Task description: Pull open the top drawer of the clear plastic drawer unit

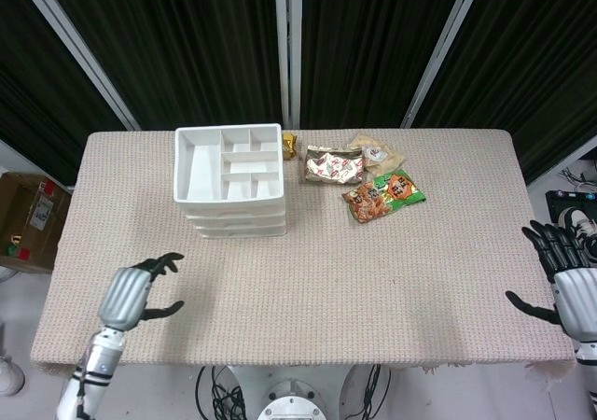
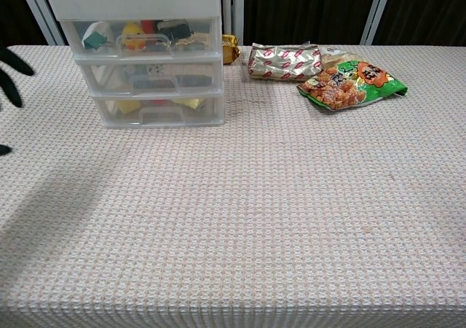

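Note:
The clear plastic drawer unit [image 1: 230,182] [image 2: 142,55] stands at the back left of the table, its three drawers closed; a white divided tray forms its top. The top drawer [image 2: 142,38] shows small coloured items behind its handle [image 2: 143,47]. My left hand [image 1: 131,291] hovers over the table's front left, fingers spread and empty, well short of the unit; only its dark fingertips [image 2: 10,71] show at the chest view's left edge. My right hand [image 1: 564,273] is off the table's right edge, fingers apart, holding nothing.
Snack packets lie right of the unit: a silver-red one [image 1: 333,166] [image 2: 284,60], an orange-green one [image 1: 382,195] [image 2: 349,84], a pale one [image 1: 376,149], and a small gold item [image 1: 289,143]. A cardboard box [image 1: 28,219] sits on the floor at left.

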Available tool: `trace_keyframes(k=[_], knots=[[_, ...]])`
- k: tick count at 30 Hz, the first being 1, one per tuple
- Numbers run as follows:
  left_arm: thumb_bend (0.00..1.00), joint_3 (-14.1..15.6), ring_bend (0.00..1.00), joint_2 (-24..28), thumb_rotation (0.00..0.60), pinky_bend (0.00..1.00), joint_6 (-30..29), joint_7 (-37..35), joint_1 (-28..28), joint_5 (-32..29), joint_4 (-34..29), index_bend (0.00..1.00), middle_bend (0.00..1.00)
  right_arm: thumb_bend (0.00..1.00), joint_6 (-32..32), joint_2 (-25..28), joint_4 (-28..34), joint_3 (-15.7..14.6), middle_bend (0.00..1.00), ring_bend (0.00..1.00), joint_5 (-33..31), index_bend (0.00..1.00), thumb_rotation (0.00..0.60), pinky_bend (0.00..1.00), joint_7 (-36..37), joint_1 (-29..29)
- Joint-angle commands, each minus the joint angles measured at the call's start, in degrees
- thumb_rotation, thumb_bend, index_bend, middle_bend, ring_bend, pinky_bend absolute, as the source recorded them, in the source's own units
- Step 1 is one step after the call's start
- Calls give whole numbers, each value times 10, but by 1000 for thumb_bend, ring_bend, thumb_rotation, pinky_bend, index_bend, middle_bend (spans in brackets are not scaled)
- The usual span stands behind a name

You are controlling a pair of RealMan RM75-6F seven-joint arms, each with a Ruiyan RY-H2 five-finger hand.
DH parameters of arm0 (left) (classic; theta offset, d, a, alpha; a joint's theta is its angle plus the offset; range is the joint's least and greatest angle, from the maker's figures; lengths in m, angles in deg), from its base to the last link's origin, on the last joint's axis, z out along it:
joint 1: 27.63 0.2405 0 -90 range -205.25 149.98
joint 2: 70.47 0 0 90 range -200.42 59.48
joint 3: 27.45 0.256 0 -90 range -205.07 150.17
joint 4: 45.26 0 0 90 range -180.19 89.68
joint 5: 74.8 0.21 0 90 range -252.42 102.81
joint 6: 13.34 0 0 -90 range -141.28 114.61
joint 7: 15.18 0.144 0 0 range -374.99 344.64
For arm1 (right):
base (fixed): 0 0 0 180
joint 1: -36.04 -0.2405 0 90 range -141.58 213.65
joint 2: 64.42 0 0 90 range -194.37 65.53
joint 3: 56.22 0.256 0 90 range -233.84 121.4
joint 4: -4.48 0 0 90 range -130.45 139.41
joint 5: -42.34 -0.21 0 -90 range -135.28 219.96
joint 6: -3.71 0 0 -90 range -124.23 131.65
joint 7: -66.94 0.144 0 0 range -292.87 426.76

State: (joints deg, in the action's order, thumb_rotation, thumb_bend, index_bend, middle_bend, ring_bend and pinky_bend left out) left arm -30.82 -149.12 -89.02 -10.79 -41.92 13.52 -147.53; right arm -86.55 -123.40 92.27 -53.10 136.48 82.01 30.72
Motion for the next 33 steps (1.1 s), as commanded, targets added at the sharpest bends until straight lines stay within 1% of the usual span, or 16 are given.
trace_keyframes(k=[1,3,5,7,10,14,21,28,33], knots=[[195,-38,686,-75,600,837,97,-82,-68,-58,17,234,592,74,0,4,5,1,53,0,1,0,600,0,-3,-2],[230,-57,765,-103,600,892,132,-132,-91,-86,35,217,652,76,1,7,8,1,55,0,1,0,600,0,-6,-3],[277,-73,822,-129,600,937,148,-174,-103,-107,53,188,704,79,3,7,10,0,55,0,0,0,600,0,-8,-3],[327,-87,857,-158,600,967,152,-215,-112,-122,72,166,743,79,5,6,11,0,55,0,-3,0,600,0,-9,-3],[368,-101,884,-196,600,993,139,-251,-116,-132,98,143,773,80,8,4,9,-1,55,0,-7,0,600,0,-9,-2],[388,-116,901,-241,600,1000,114,-281,-114,-149,129,133,793,80,10,1,8,-2,55,0,-10,0,600,0,-9,-2],[389,-133,902,-287,600,1000,83,-346,-107,-155,162,132,799,79,11,1,9,-3,55,0,-12,0,600,0,-12,-2],[388,-141,901,-307,600,1000,77,-379,-111,-153,184,132,801,79,11,1,9,-4,55,0,-14,0,600,0,-13,0],[389,-148,902,-311,600,1000,89,-416,-116,-155,187,132,801,79,11,0,7,-4,55,0,-15,0,600,0,-12,1]])
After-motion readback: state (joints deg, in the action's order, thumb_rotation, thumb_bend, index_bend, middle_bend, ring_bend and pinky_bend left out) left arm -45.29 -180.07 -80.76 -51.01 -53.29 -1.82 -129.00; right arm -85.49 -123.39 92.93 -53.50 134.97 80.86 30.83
